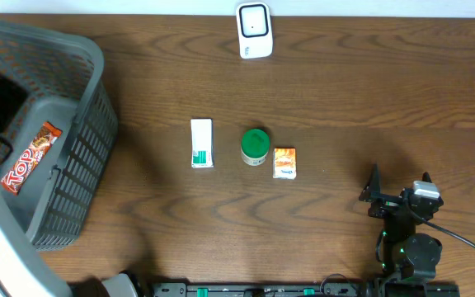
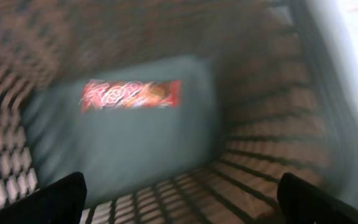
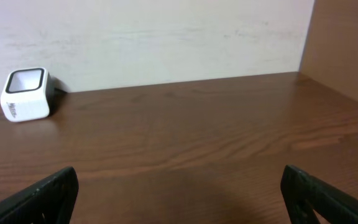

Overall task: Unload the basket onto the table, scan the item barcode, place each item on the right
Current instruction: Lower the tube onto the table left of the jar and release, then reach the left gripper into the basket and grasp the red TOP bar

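Observation:
A white barcode scanner (image 1: 254, 30) stands at the table's far edge; the right wrist view shows this scanner (image 3: 25, 94) at far left. A white-and-green box (image 1: 201, 143), a green-lidded jar (image 1: 255, 146) and an orange packet (image 1: 284, 162) lie in a row mid-table. A red snack bar (image 1: 30, 157) lies inside the grey basket (image 1: 89, 157). My left gripper (image 2: 179, 202) hangs open over the basket floor, the red snack bar (image 2: 131, 94) ahead of it and untouched; that view is blurred. My right gripper (image 3: 179, 193) rests open near the front right, with nothing between its fingers.
The basket's mesh walls (image 2: 272, 155) lie well below the left gripper. The right arm's base (image 1: 411, 252) sits at the front right edge. Bare wood lies between the row of items and the scanner. A wall (image 3: 166, 37) runs behind the table.

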`<state>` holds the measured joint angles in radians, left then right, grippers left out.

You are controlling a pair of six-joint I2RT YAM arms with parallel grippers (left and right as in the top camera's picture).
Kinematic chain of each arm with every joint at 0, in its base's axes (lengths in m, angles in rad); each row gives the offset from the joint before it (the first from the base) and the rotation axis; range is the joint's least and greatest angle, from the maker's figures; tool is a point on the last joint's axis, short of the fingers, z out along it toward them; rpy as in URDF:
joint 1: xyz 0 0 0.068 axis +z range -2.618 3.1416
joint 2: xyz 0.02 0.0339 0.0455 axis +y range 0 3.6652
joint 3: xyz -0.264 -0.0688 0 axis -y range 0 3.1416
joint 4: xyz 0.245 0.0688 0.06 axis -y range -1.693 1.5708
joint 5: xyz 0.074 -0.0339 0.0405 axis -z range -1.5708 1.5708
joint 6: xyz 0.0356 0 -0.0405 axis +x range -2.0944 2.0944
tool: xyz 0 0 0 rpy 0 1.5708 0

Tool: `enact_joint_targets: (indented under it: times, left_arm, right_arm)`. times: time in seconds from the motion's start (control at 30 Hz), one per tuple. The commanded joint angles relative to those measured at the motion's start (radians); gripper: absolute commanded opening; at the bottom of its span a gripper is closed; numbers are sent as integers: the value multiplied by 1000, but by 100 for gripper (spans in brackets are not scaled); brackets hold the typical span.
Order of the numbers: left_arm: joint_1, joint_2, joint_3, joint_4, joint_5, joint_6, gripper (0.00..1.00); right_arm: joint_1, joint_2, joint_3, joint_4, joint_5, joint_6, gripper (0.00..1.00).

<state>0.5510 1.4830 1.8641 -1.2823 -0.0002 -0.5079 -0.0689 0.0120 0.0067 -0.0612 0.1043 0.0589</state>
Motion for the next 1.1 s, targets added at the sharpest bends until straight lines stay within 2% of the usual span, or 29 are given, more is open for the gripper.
enact_joint_targets:
  times: [0.0, 0.07, 0.23, 0.53, 0.7, 1.07]
  left_arm:
    - [50, 94, -2, -11, -30, -103, 99]
    - [51, 151, -2, 10, -34, -23, 98]
    - [48, 285, -2, 34, -35, 308, 98]
    - [48, 492, -2, 66, -35, 439, 98]
    - [48, 603, -2, 76, -34, 576, 98]
    - [48, 643, -18, 142, 6, 793, 98]
  right_arm:
    - [11, -5, -1, -3, -2, -11, 99]
    - [11, -5, -1, -3, -2, -11, 99]
    - [11, -5, -1, -3, -2, -11, 99]
    - [11, -5, -1, -3, -2, -11, 99]
    - [11, -5, -1, -3, -2, -11, 99]
    - [11, -5, -1, -3, -2, -11, 99]
